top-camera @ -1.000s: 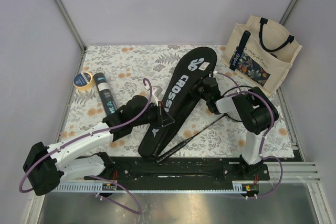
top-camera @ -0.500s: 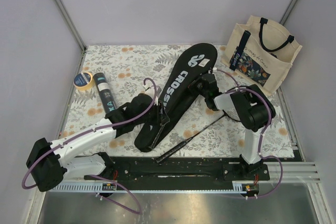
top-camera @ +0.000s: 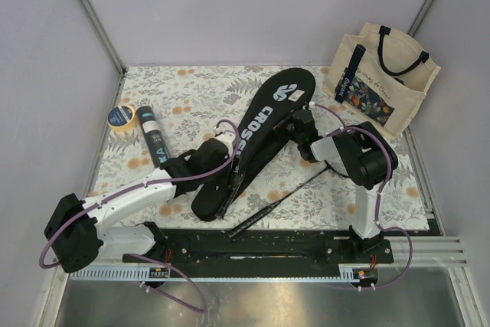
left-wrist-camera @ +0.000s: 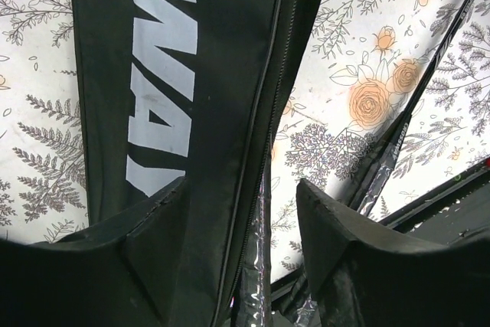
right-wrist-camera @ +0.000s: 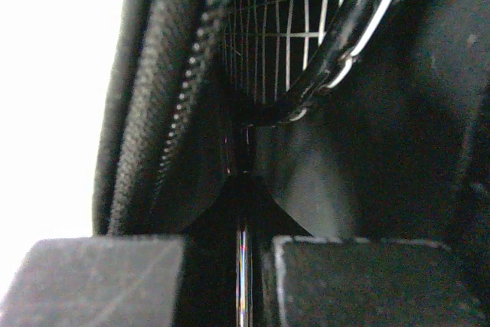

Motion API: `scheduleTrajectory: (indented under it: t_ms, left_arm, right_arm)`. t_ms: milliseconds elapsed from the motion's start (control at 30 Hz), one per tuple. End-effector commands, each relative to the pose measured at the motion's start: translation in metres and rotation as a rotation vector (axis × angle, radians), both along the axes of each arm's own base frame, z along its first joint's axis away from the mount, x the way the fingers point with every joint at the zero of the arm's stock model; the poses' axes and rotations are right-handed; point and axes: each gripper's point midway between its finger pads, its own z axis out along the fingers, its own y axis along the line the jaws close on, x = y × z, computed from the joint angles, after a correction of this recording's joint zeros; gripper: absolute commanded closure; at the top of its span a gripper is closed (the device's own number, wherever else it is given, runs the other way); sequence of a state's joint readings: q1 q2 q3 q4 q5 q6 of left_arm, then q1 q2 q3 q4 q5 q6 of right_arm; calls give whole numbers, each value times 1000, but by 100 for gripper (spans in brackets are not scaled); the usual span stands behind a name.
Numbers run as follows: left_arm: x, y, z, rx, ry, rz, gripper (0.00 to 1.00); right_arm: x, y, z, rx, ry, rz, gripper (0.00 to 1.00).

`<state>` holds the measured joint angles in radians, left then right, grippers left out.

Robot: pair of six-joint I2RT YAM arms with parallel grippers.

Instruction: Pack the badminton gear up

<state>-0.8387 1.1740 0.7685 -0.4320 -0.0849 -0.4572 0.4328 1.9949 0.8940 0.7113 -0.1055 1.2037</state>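
Feed the racket (right-wrist-camera: 337,55) head-first along the bag (top-camera: 264,124). Keep its frame off the zip (right-wrist-camera: 172,112) teeth, and have your other arm hold the opening wide so the rim does not snag.

Right gripper (right-wrist-camera: 228,246): the thin shaft runs between its fingers at the bag's open edge. You cannot tell from the wrist view whether they actually pinch it. The strung head sits inside the bag, just past the zip.

Left gripper (left-wrist-camera: 241,204): jaws apart, straddling the zipped edge near the bag's narrow end, not clamped on it.

Just beside that end, a second racket (top-camera: 276,201) lies loose on the flowered cloth (top-camera: 184,93). The tube (top-camera: 155,145) lies well apart to the left.
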Motion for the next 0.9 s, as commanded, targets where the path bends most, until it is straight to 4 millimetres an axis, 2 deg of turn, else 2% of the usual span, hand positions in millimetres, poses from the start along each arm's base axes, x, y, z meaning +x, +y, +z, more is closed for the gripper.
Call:
scheduleTrajectory:
  t_ms: [0,233,333,433,467,533,600,867]
  left_arm:
    - [8,-9,8,-8,-45,-45,39]
    - [12,-7,-12,60,-30,-57,40]
    - [16,-5,-15,79,-34,-43,43]
    - [18,-4,-19,92,-42,-37,56]
    - [19,-3,-18,94,-45,-30,64]
    - [17,-5,-16,82,-42,-38,85]
    - [15,-7,-11,61,-38,-41,100]
    - [2,-20,24,-79,-13,-48,100]
  right_arm:
    - [14,9,41,81,-101,4,100]
    - [14,9,42,84,-100,3,100]
    - [14,9,41,83,-96,5,100]
    - [13,10,40,85,-96,10,100]
    - [13,10,39,85,-95,12,100]
    - [13,9,38,83,-93,9,100]
    - [13,9,38,78,-98,5,100]
    - [23,3,37,77,-99,-48,100]
